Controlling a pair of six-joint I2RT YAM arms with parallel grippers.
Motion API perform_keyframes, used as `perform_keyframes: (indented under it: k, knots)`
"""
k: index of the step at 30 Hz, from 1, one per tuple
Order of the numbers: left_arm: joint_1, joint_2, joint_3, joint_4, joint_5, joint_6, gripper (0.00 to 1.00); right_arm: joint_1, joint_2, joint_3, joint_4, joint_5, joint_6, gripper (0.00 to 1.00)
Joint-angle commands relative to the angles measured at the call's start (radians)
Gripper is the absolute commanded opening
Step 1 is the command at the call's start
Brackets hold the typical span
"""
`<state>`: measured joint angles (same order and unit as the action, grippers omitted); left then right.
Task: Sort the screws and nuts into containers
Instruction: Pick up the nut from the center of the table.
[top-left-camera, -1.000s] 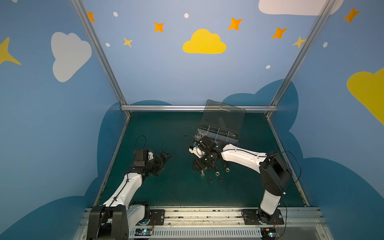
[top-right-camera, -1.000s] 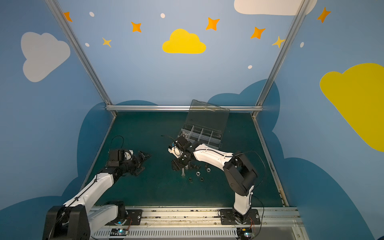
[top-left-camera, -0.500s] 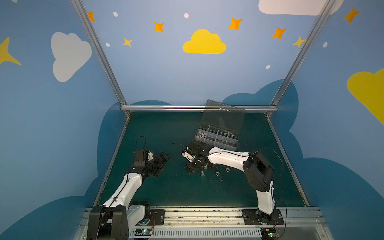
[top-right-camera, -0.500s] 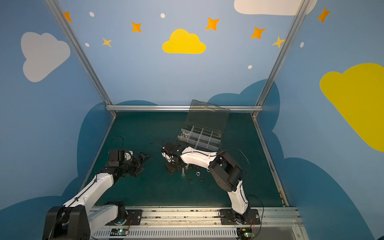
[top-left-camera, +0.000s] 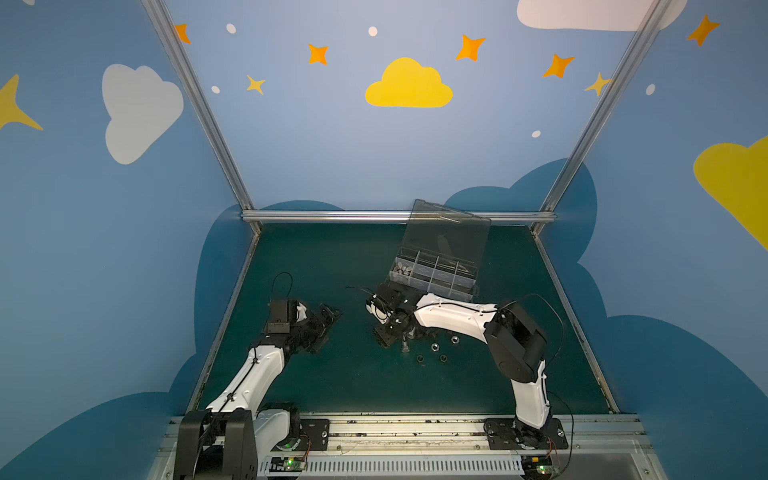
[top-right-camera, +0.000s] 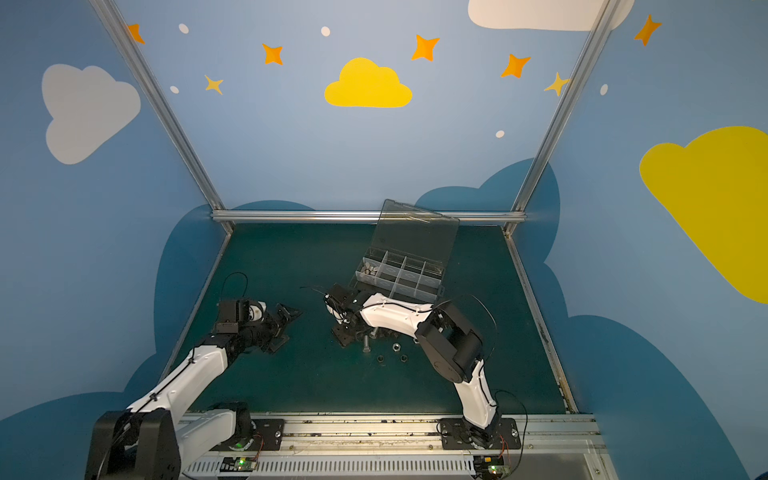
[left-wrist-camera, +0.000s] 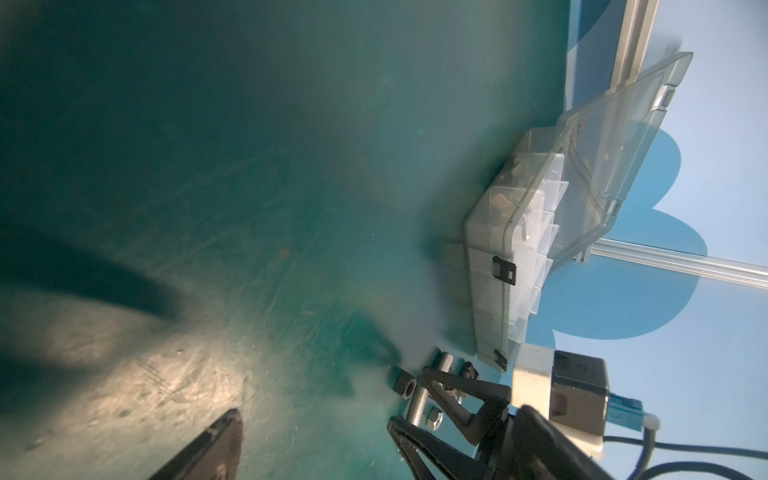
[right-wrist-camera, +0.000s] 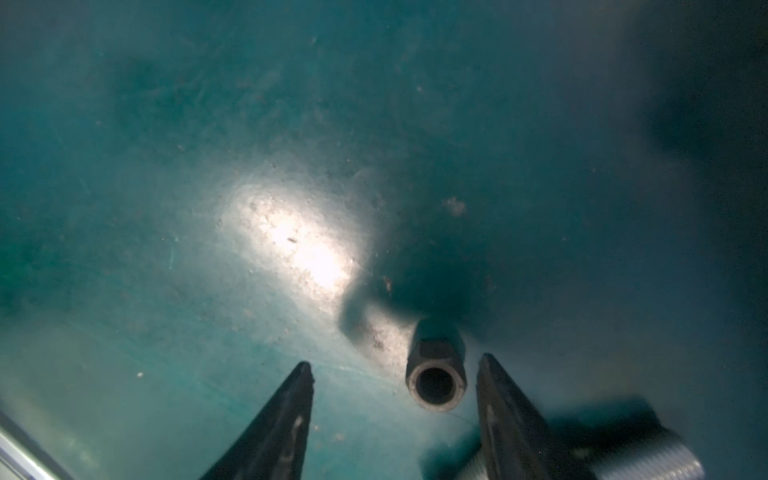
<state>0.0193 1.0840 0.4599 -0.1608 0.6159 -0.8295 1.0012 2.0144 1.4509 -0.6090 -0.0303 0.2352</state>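
Black nut (right-wrist-camera: 436, 376) between tips of the parted right pincer (right-wrist-camera: 395, 362)

I inspected the work surface, a dark green mat (top-left-camera: 332, 266), and found it scuffed and scratched, with bright glare patches in both wrist views. A clear organizer box (top-left-camera: 432, 286) stood on it toward the back, right of centre, with its lid raised. In front of the box, loose hardware lay on the mat. This included a silver hex bolt (top-right-camera: 366, 343) and, near it, four small nuts (top-left-camera: 435, 347) spaced apart. I also noted a black hex nut (right-wrist-camera: 436, 374) lying flat, with a threaded silver bolt (right-wrist-camera: 648, 457) close by.
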Motion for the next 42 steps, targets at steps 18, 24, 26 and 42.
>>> perform_keyframes:
  k: [18, 24, 26, 42]
  knots:
    - [0.001, -0.016, 0.016, -0.011, -0.004, 0.015, 1.00, 0.001, 0.018, -0.026, -0.027, 0.028, 0.029, 0.49]
    - [0.002, -0.017, 0.016, -0.012, -0.005, 0.013, 1.00, -0.001, 0.027, -0.035, -0.027, 0.038, 0.029, 0.47]
    - [0.002, -0.017, 0.017, -0.009, -0.005, 0.013, 1.00, -0.001, 0.033, -0.034, -0.027, 0.038, 0.029, 0.47]
    - [0.002, -0.020, 0.016, -0.014, -0.007, 0.012, 1.00, -0.002, 0.049, -0.032, -0.034, 0.050, 0.024, 0.26]
